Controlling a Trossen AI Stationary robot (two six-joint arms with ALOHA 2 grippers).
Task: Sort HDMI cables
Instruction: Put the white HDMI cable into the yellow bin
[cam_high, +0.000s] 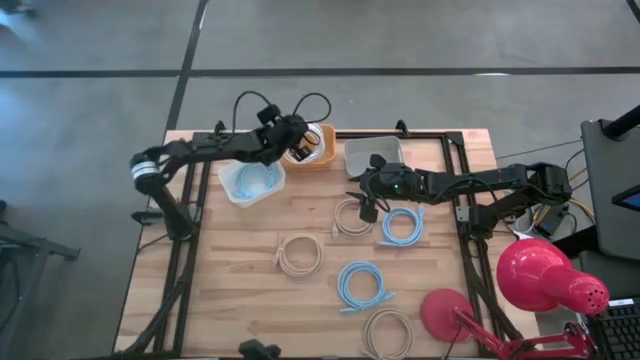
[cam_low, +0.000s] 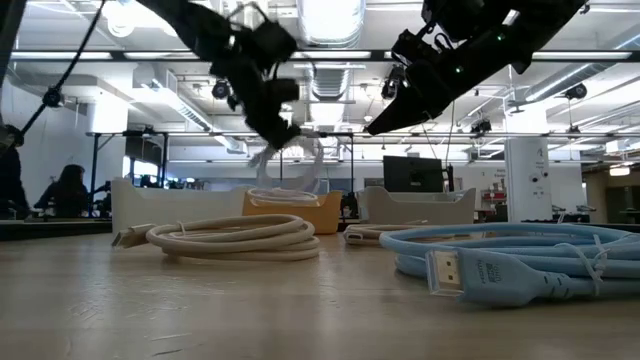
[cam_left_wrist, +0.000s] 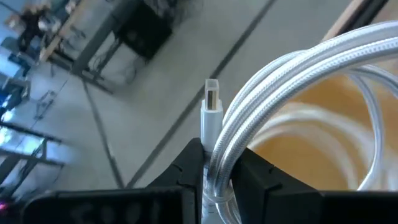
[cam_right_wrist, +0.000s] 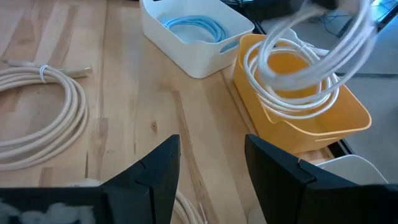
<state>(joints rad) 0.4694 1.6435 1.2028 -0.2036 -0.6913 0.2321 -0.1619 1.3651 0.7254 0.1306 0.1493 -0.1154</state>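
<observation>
My left gripper (cam_high: 298, 136) is over the orange bin (cam_high: 322, 158) at the table's far side, shut on a white HDMI cable coil (cam_low: 292, 160). Another white coil (cam_right_wrist: 292, 84) lies inside that bin. The white bin (cam_high: 228, 190) beside it holds a light blue coil (cam_high: 252, 180). My right gripper (cam_high: 366, 200) hovers open near the table's middle, above a beige coil (cam_high: 350, 218) and touching nothing. Flat on the wood lie two light blue coils (cam_high: 402, 226) (cam_high: 364, 286) and two more beige coils (cam_high: 298, 255) (cam_high: 388, 331). My left gripper (cam_left_wrist: 219, 160) pinches several strands of the white coil (cam_left_wrist: 231, 149) between its two fingers, next to the plug (cam_left_wrist: 211, 107) that sticks out past them. The coil is lifted clear and hangs below the fingers (cam_low: 272, 118) over the orange bin (cam_low: 292, 212).
A grey bin (cam_high: 372, 156) stands right of the orange one at the far edge. A red desk lamp (cam_high: 545, 280) sits on the table's right near corner. Black frame rails run along both table sides. Bare wood shows at the left near part of the table.
</observation>
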